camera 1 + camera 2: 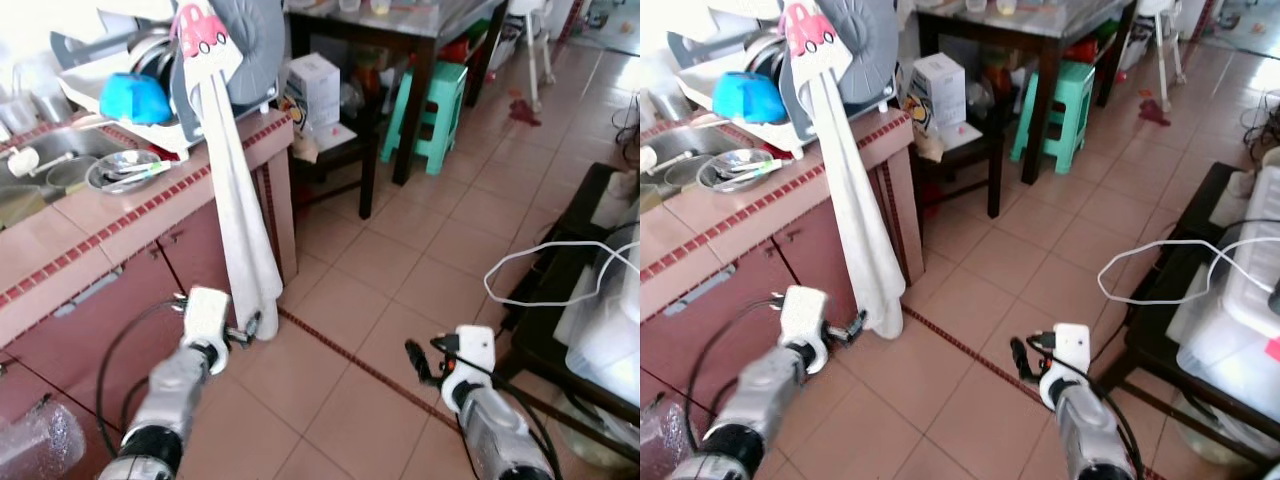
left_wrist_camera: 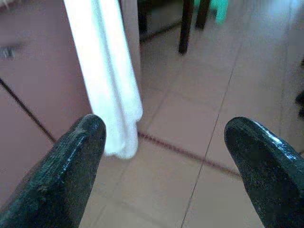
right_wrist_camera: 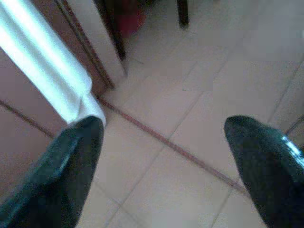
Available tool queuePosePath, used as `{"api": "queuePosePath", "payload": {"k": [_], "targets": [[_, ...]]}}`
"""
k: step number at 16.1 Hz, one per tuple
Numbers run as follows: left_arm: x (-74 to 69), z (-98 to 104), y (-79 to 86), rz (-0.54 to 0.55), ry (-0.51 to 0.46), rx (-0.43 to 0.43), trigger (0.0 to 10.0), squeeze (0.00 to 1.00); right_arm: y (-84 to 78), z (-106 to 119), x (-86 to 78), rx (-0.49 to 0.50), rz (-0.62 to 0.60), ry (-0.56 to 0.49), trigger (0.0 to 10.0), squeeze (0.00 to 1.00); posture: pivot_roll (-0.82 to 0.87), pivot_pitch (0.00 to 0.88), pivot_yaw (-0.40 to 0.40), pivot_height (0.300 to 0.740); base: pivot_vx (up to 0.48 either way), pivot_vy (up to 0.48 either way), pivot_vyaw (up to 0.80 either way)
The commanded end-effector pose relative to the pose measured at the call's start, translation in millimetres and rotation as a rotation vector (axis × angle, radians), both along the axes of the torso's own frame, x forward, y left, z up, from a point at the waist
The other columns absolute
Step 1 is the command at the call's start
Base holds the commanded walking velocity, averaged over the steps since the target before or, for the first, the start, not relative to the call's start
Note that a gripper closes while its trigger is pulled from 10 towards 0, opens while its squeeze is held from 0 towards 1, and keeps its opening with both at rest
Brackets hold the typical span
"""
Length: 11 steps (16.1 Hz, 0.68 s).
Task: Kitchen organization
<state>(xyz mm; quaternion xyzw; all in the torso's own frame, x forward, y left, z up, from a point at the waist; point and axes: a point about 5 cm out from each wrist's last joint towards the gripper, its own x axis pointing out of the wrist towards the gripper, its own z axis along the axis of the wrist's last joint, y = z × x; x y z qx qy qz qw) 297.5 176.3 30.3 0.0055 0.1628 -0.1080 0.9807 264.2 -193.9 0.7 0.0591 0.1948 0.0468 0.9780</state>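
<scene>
Approach step: my left gripper [image 1: 248,328], fingers spread and empty, nears the white towel [image 1: 243,215] hanging at eleven o'clock off the counter [image 1: 120,215]. Right gripper [image 1: 418,362], also spread, moves too. Next, likely close on its hem.

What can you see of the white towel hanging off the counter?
The white towel is long, soft-looking cloth, folded into a narrow strip that hangs straight down the pink counter's end. Its top, printed with a red car, sits up by the dish rack. Its rounded bottom end stops just above the tiled floor. The left pincer is open, close beside the hem.
</scene>
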Motion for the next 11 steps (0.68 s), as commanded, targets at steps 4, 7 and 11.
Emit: {"api": "queuePosePath", "payload": {"k": [4, 7, 11], "targets": [[-2.7, 10.9, -3.6, 0.029, -0.033, -0.039, 10.0, 0.0, 5.7, 27.2, 14.8, -0.002, 0.027, -0.097, 10.0, 0.0, 0.0, 0.0, 0.039, 0.74, 0.0, 0.0, 0.8], [-0.9, 18.6, -7.1, 0.026, -0.031, -0.034, 10.0, 0.0, 14.7, 40.1, 23.5, 0.014, 0.031, -0.122, 10.0, 0.0, 0.0, 0.0, 0.04, 0.74, 0.0, 0.0, 0.8], [1.9, 38.3, 0.3, 0.158, -0.086, -0.06, 10.0, 0.0, 25.1, 51.1, 29.4, 0.036, 0.044, -0.133, 10.0, 0.0, 0.01, 0.0, 0.033, 0.74, 0.0, 0.0, 0.8]]}}
